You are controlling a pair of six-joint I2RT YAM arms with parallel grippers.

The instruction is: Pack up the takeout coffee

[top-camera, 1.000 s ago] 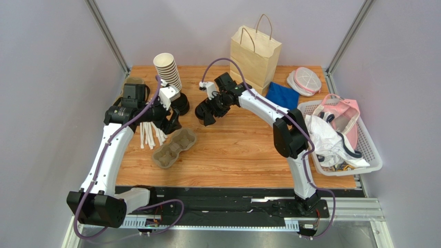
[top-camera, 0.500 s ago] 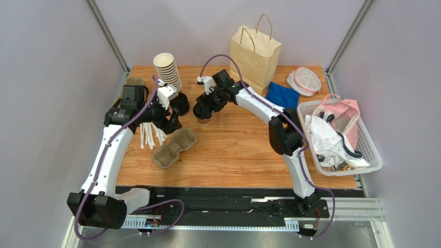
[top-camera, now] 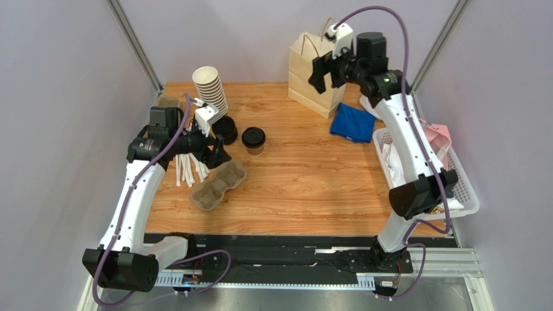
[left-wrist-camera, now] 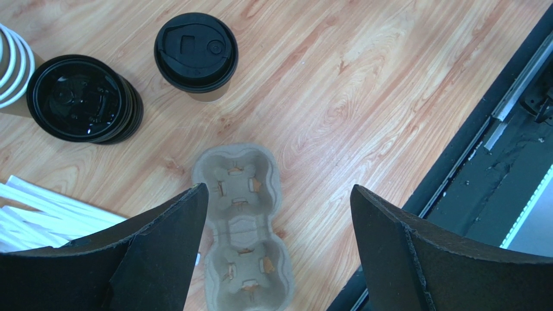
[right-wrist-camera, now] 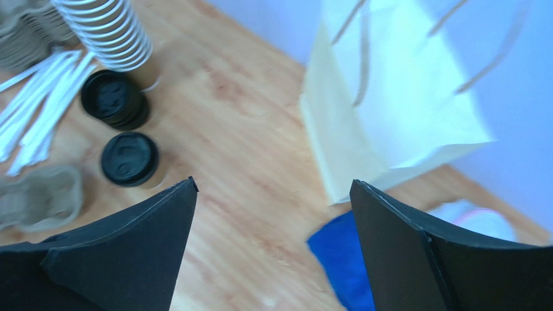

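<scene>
The takeout coffee (top-camera: 253, 140), a brown paper cup with a black lid, stands upright and alone on the wooden table; it also shows in the left wrist view (left-wrist-camera: 196, 55) and the right wrist view (right-wrist-camera: 130, 159). A two-cup pulp carrier (top-camera: 219, 184) lies in front of it, directly below my open, empty left gripper (top-camera: 217, 154) (left-wrist-camera: 279, 189). My right gripper (top-camera: 324, 76) (right-wrist-camera: 272, 184) is open and empty, raised high in front of the upright kraft paper bag (top-camera: 318, 74) (right-wrist-camera: 396, 110) at the back.
A leaning stack of white-rimmed cups (top-camera: 211, 87) and a stack of loose black lids (top-camera: 225, 128) stand left of the coffee. White straws (top-camera: 188, 168) lie beside the carrier. A blue cloth (top-camera: 352, 121) lies by the bag. A white basket (top-camera: 464, 188) of clutter sits at the right.
My right gripper left the coffee standing on the table, then rose and swung far back and right to the paper bag. The left arm has barely moved.
</scene>
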